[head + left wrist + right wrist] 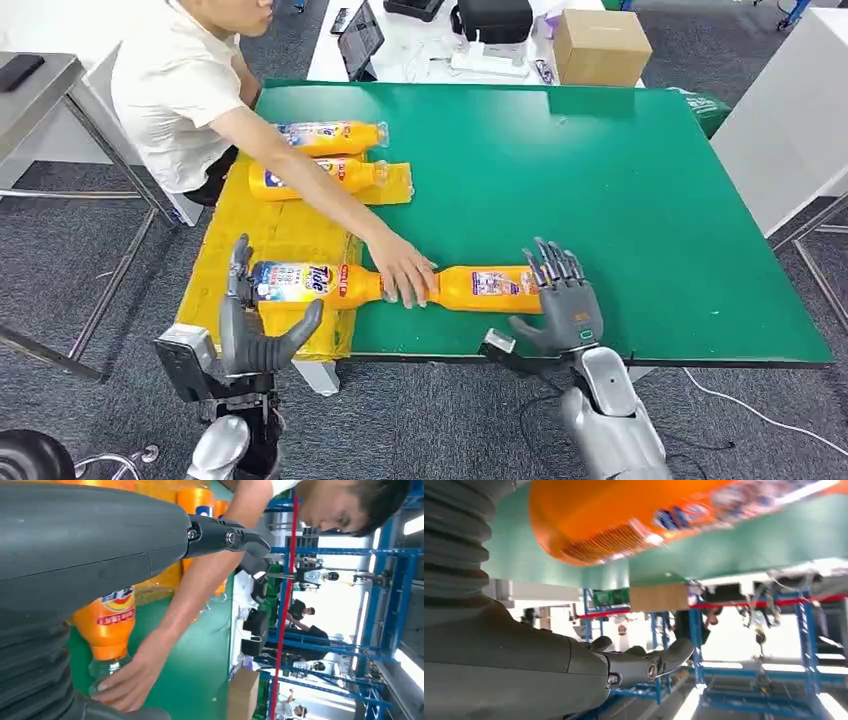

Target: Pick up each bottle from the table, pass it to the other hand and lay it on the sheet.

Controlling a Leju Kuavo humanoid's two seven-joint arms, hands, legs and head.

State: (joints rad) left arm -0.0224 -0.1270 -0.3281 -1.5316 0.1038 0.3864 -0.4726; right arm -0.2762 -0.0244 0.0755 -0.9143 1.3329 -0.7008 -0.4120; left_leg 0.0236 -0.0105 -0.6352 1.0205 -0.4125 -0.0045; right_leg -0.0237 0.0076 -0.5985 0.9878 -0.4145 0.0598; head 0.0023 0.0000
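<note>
Table (620, 200): bottle (490, 288) crosswise, cap twd sheet (270, 235).

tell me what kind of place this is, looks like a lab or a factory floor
Most likely a robotics lab or test workshop, not a home. A green mat covers the work table, blue metal racking fills the hall behind, and a desk beside it holds a tablet, a power strip and a cardboard box.

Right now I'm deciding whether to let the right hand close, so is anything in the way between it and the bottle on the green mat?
Between the right hand and the bottle nothing stands; its fingers are still above the bottle's base. But a person's hand rests on that bottle's neck end, so wait.
</note>
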